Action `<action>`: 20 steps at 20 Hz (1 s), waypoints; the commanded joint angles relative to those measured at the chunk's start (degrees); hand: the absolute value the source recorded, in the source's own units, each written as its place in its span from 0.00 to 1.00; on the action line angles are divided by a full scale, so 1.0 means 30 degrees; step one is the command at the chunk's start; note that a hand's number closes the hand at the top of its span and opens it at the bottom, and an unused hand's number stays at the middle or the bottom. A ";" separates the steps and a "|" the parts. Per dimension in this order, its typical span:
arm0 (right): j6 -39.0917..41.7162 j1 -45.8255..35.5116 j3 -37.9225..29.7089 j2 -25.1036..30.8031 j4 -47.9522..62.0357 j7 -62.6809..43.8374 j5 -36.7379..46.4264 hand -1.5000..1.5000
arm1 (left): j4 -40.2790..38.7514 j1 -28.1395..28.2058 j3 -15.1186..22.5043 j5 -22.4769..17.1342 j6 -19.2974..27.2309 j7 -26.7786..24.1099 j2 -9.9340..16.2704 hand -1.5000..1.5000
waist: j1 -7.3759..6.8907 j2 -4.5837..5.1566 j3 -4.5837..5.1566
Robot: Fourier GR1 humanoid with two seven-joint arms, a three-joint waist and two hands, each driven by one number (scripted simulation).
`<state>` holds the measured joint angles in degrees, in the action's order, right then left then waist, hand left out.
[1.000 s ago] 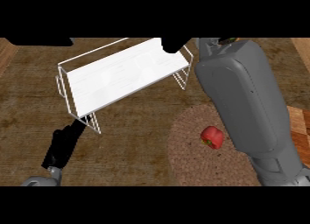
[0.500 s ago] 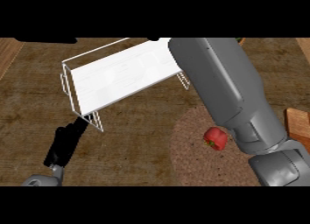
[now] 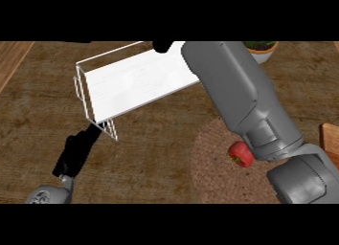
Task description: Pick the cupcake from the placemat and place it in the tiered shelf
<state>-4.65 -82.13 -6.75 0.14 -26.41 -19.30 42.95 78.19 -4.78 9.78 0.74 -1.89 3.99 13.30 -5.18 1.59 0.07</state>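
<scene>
Of our right hand [image 3: 162, 46] we see only a dark bit at the top edge, just past the far rim of the tiered shelf [image 3: 133, 86]; whether its fingers are spread or curled we cannot tell. The grey right forearm [image 3: 239, 98] runs from there down to the lower right, crossing the shelf's right end and hiding part of the placemat [image 3: 208, 172].

Our left hand [image 3: 77, 155] lies low on the left, its black fingers held straight and together, holding nothing, the tips just beside the shelf's near wire corner.

The cupcake [image 3: 240, 154] sits on the placemat, right against the edge of the right forearm, which covers its right side. It shows as a small red, rounded lump, somewhat taller than wide, its long axis running roughly up and down in the view; which end is its top we cannot make out.

The shelf is a white tray in a thin wire frame, tilted across the view, its long side rising to the right. A potted plant [image 3: 261, 48] stands at the top right, and a strip of lighter wood [image 3: 336, 139] shows at the right edge, all on the dark wooden counter [image 3: 151, 158].
</scene>
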 commanded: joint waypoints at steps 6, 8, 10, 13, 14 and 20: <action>-0.1461 0.0254 -0.4686 -0.0047 0.1514 0.2626 -0.7868 0.00 | -0.0129 -0.1136 0.0062 0.0202 -0.0132 0.0393 -0.0090 0.50 | -0.0690 0.0106 -0.0024; -0.1910 0.0073 -0.5335 -0.0048 0.1731 0.3550 -0.8823 0.00 | -0.0501 0.0209 0.0397 0.0289 -0.0246 -0.1021 -0.0325 0.50 | -0.0663 0.0096 0.0002; -0.3053 -0.0291 -0.5490 -0.0048 0.1730 0.4581 -0.8919 0.00 | 0.0268 0.0153 0.0411 0.0292 0.0130 -0.0166 -0.0539 0.50 | -0.0331 -0.0026 -0.0013; -0.5944 -0.0256 -0.6195 -0.0048 0.1445 0.5781 -0.9389 0.00 | 0.0252 -0.0322 -0.0212 -0.0108 -0.0302 0.0316 0.0057 0.50 | -0.0151 -0.0021 -0.0012; -0.6458 -0.0367 -0.6434 -0.0048 0.0988 0.5853 -0.9358 0.00 | -0.0526 0.0108 -0.0163 0.0206 0.0013 -0.0684 -0.0173 0.50 | 0.0381 -0.0109 0.0002; -0.9324 0.0132 -0.7507 0.2195 0.0572 0.6141 -0.9382 0.00 | -0.0261 0.0326 -0.0881 -0.0009 0.0107 -0.0170 0.0297 0.50 | 0.1095 -0.0280 -0.0011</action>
<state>-28.06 -82.31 -27.17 2.87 -24.03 -1.47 15.42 77.88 -3.52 8.60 1.07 -1.49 3.71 13.28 -3.33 1.01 0.01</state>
